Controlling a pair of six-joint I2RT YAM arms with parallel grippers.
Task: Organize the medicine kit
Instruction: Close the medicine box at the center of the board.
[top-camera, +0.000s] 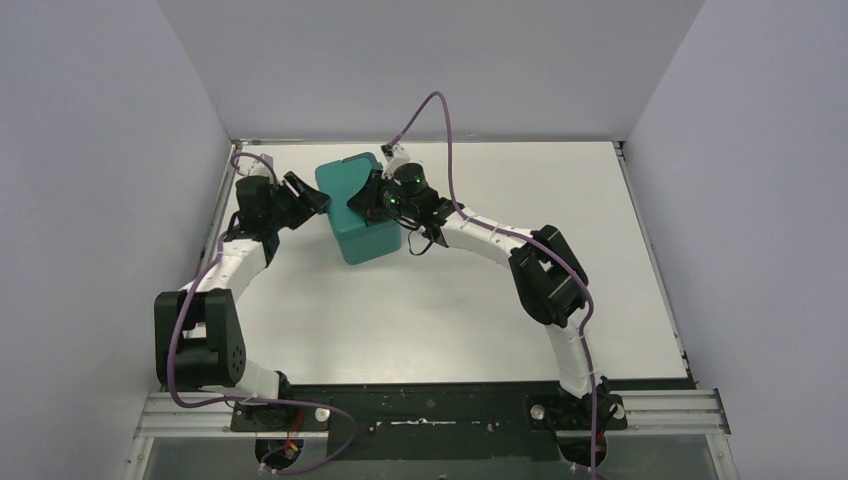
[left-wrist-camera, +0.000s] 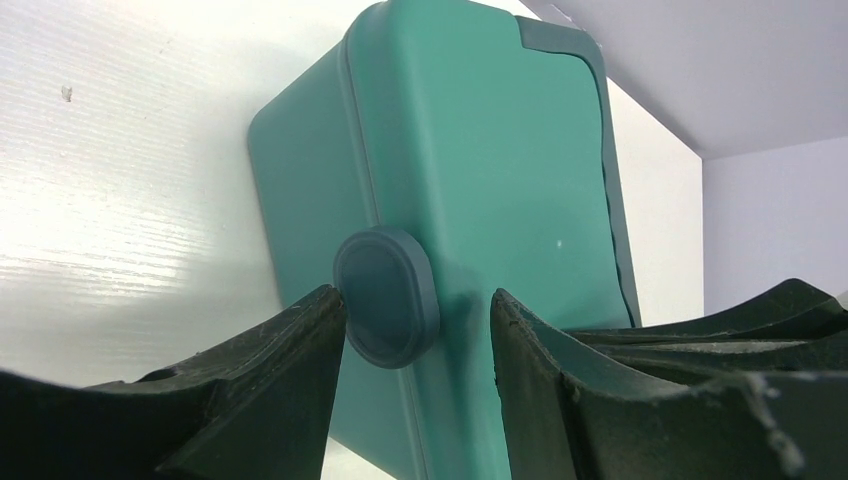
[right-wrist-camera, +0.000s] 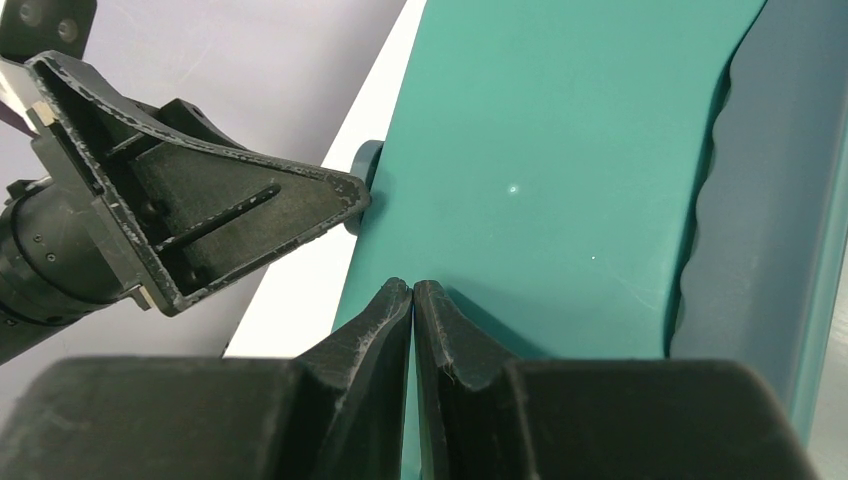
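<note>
While the white table (top-camera: 470, 300) fills my overhead view, the closed teal medicine kit (top-camera: 362, 238) sits toward its far left, between both arms. My right gripper (right-wrist-camera: 412, 292) is fully closed and empty, tips against the kit's top. My left gripper (left-wrist-camera: 415, 300) stands half open around the side knob (left-wrist-camera: 385, 297), one finger touching it.

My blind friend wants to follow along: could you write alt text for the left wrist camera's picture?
A big teal-green medicine kit fills the view, resting on a white table. The round grey-blue knob on its side sits between the left gripper's two black jaws, which stand open on either side of it.
</note>
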